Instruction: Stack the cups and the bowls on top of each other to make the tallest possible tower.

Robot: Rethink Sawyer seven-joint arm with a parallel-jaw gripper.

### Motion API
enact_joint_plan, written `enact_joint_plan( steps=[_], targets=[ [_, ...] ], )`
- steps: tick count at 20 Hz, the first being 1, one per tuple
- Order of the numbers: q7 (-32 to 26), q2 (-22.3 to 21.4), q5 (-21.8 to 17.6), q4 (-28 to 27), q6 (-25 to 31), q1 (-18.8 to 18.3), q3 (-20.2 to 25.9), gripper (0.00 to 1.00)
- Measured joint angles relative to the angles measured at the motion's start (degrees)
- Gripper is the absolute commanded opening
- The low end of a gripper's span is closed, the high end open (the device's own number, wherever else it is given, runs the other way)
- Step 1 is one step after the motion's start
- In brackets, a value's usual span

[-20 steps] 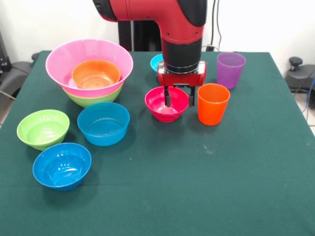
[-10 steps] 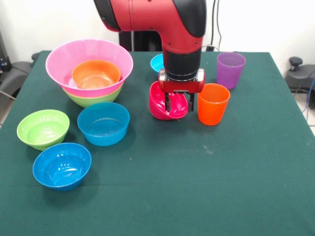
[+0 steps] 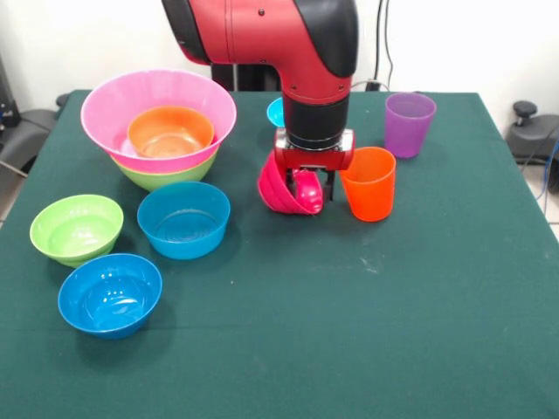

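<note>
Gripping the tilted magenta-red bowl (image 3: 286, 189) by its rim, the claw (image 3: 313, 186) touches the orange cup (image 3: 369, 183).

The red and black arm (image 3: 288, 52) comes straight down, wrist vertical; its hand (image 3: 307, 188) points downward, fingers clamped on a tilted magenta-red bowl (image 3: 281, 190).

Single raised view across the green table (image 3: 367, 332), facing the red arm (image 3: 288, 44), moderately near.

Fingers (image 3: 307, 185) grip tilted magenta-red bowl (image 3: 284, 190) beside orange cup (image 3: 369, 183).
</note>
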Motion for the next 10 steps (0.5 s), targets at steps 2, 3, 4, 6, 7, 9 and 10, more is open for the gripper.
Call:
enact_joint_plan(
  steps=[2, 3, 4, 6, 7, 9, 10],
  targets=[
    [0.0, 0.0, 0.0, 0.0, 0.0, 0.0, 0.0, 0.0],
    [0.0, 0.0, 0.0, 0.0, 0.0, 0.2, -0.2, 0.0],
    [0.0, 0.0, 0.0, 0.0, 0.0, 0.3, -0.3, 0.0],
    [0.0, 0.0, 0.0, -0.1, 0.0, 0.5, -0.4, 0.0],
    [0.0, 0.0, 0.0, -0.1, 0.0, 0.6, -0.5, 0.0],
    [0.0, 0.0, 0.0, -0.1, 0.0, 0.8, -0.6, 0.0],
    [0.0, 0.0, 0.0, -0.1, 0.0, 0.9, -0.7, 0.0]
  ],
)
